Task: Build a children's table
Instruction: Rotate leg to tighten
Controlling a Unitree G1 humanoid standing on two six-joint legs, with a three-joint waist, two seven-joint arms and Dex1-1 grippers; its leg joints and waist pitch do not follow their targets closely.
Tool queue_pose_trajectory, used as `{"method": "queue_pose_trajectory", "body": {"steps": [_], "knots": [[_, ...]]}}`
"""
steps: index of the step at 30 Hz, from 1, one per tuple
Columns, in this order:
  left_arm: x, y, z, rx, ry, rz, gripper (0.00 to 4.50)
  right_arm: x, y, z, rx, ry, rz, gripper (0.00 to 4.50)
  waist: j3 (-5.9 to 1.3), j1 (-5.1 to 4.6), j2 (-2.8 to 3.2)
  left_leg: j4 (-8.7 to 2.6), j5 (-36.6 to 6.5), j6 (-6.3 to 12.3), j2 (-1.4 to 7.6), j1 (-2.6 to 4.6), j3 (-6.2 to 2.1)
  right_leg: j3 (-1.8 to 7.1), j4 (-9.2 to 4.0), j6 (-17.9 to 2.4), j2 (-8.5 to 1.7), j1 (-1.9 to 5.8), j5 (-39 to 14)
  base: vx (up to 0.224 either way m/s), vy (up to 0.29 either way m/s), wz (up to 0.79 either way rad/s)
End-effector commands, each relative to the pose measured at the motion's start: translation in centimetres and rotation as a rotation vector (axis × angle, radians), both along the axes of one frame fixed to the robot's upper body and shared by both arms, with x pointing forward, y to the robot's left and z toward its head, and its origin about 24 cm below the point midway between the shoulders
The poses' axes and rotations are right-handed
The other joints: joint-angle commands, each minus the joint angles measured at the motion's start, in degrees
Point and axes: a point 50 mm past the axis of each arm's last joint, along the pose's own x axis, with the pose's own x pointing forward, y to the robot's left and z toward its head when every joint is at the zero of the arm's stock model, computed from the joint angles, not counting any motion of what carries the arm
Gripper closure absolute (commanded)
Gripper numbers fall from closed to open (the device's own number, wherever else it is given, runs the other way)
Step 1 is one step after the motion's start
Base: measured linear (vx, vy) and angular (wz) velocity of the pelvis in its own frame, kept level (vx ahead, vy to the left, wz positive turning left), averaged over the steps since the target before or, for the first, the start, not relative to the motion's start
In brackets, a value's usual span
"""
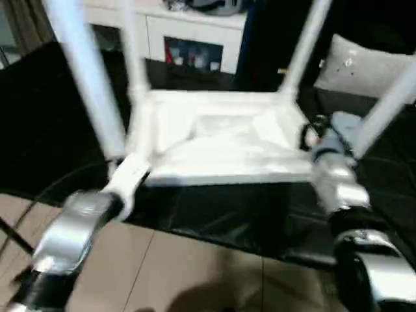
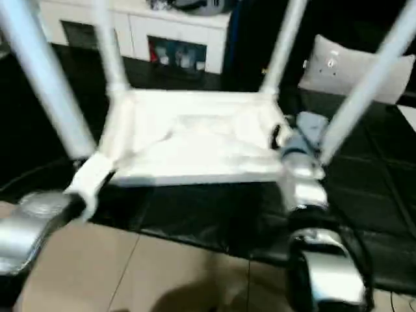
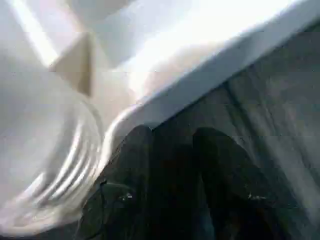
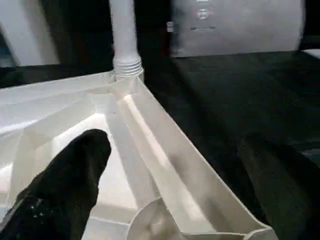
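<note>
the table top [image 1: 221, 140] lies upside down on a black surface [image 1: 58, 130], ribbed underside facing up, and all four legs stand in their corner sockets: the near left leg [image 1: 88, 78], the far left leg [image 1: 133, 45], the far right leg [image 1: 302, 45] and the near right leg [image 1: 383, 114]. judging from that, the fitting looks done or nearly so. what seems left is checking that each leg is seated tight and turning the table onto its feet.

the left gripper [image 3: 172, 165] sits at the near left corner, about 7 o'clock of the top, just under the rim by the socket. its two black fingers [image 3: 125, 175] lie close together with only a narrow gap and nothing between them, so it looks closed on nothing.

the right gripper [image 4: 175, 165] is at the near right corner, about 4 o'clock of the top. its fingers are spread wide and straddle the rim, one finger [image 4: 65, 175] inside over the ribs, the other outside. it is not clamped on the rim.

a white cabinet [image 1: 188, 39] and a pillow [image 1: 364, 65] lie beyond, around 12 and 2 o'clock.
</note>
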Motion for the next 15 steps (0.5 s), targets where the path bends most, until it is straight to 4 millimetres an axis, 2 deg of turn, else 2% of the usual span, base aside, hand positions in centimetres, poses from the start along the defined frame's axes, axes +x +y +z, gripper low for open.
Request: {"method": "queue_pose_trajectory", "body": {"steps": [1,2,3,4,5,6,7,8,9,10,12,13,14,15], "knots": [[1.4,-1.0,0.4,-0.03,-0.092,-0.016,2.88,-1.0,-2.5,0.2,-0.016,-0.016,-0.098,0.0,-4.5,-0.41,1.16,-3.73,-9.5,0.59,-1.16,-0.3,1.45,1.15,-3.66,-5.5,-1.6,3.45,-15.8,0.0,0.0,0.0],[1.6,-1.3,0.4,-0.041,-0.11,-0.022,2.88,-1.1,-2.6,0.2,-0.017,-0.019,-0.095,0.0,-4.55,-0.32,0.94,-3.64,-9.3,0.69,-1.03,-0.16,1.61,1.2,-3.83,-5.6,-1.61,3.32,-15.0,0.0,0.0,0.0],[1.6,-1.5,0.4,-0.053,-0.124,-0.022,2.88,-1.3,-2.4,0.2,-0.024,-0.024,-0.076,0.0,-4.84,-0.46,0.56,-3.71,-7.4,0.5,-0.82,-0.64,1.34,1.28,-2.8,-6.9,-1.8,3.96,-11.2,0.0,0.0,0.0],[1.4,-2.1,0.8,-0.125,-0.158,-0.02,2.88,-1.4,-1.1,0.3,-0.036,-0.05,0.061,0.0,-4.81,-0.51,1.53,-3.59,-6.5,0.67,-0.89,-0.77,1.35,1.33,-2.59,-7.5,-1.81,4.14,-8.7,0.0,0.0,0.0],[1.4,-2.2,0.8,-0.134,-0.162,-0.019,2.88,-1.5,-0.9,0.3,-0.038,-0.053,0.078,0.0,-4.81,-0.82,0.87,-3.45,-6.3,1.52,-0.68,-0.72,1.49,1.46,-2.69,-8.2,-1.8,4.11,-6.3,0.0,0.0,0.0],[1.1,-2.4,1.0,-0.17,-0.179,-0.014,2.88,-1.6,0.0,0.4,-0.03,-0.069,0.167,0.0,-4.9,-0.87,0.94,-3.48,-6.2,1.97,-0.75,-0.8,1.43,1.39,-2.49,-8.8,-1.72,4.37,-5.7,0.0,0.0,0.0],[0.3,-2.8,1.4,-0.241,-0.22,-0.005,2.88,-2.2,1.5,0.4,-0.016,-0.073,0.309,0.0,-4.93,-1.06,0.79,-3.54,-5.3,2.42,-0.75,-1.22,1.36,1.37,-2.35,-9.0,-1.85,4.67,-5.2,0.0,0.0,0.0],[0.0,-2.9,1.6,-0.262,-0.231,-0.001,2.88,-2.5,1.9,0.3,-0.013,-0.07,0.347,0.0,-5.02,-1.19,0.72,-3.45,-4.9,3.02,-0.76,-1.33,1.38,1.41,-2.28,-9.4,-1.8,5.04,-4.0,0.0,0.0,0.0],[-0.5,-2.9,1.6,-0.285,-0.243,0.017,2.88,-2.9,2.6,0.3,-0.003,-0.067,0.401,0.0,-4.75,-1.4,0.63,-3.49,-5.1,3.87,-0.48,-1.25,1.46,1.49,-2.62,-9.9,-1.96,4.61,-3.9,0.0,0.0,0.0],[-1.0,-3.0,1.7,-0.303,-0.258,0.027,2.88,-3.3,3.1,0.2,0.006,-0.066,0.442,0.0,-4.6,-1.73,1.03,-3.57,-7.2,4.38,-0.34,-0.97,1.51,1.38,-3.02,-10.2,-1.89,4.31,-6.9,0.0,0.0,0.0],[-2.3,-3.0,1.8,-0.336,-0.28,0.077,2.88,-4.3,4.1,0.1,0.015,-0.066,0.499,0.0,-4.29,-1.99,0.84,-3.74,-9.7,4.05,-0.02,-0.93,1.56,1.37,-3.67,-9.2,-1.91,4.1,-12.0,0.0,0.0,0.0],[-3.5,-2.8,1.9,-0.365,-0.297,0.134,2.88,-5.4,5.1,0.0,0.041,-0.063,0.545,0.0,-3.95,-2.11,0.8,-3.79,-12.7,3.78,-0.08,-0.55,1.71,1.23,-4.32,-7.8,-1.62,3.48,-17.5,0.0,0.0,0.0],[-4.3,-2.4,2.1,-0.363,-0.33,0.182,2.88,-6.4,5.7,-0.1,0.042,-0.042,0.556,0.0,-3.96,-2.07,0.89,-3.86,-13.0,3.33,0.15,-0.6,1.55,1.27,-4.21,-7.3,-1.7,3.64,-18.3,0.0,0.0,0.0],[-4.7,-2.2,2.3,-0.356,-0.352,0.205,2.88,-6.9,6.0,-0.2,0.037,-0.027,0.556,0.0,-3.48,-2.05,0.52,-4.18,-14.9,2.98,0.18,-0.69,1.53,1.16,-4.86,-5.6,-1.5,3.18,-22.3,0.0,0.0,0.0]]}}
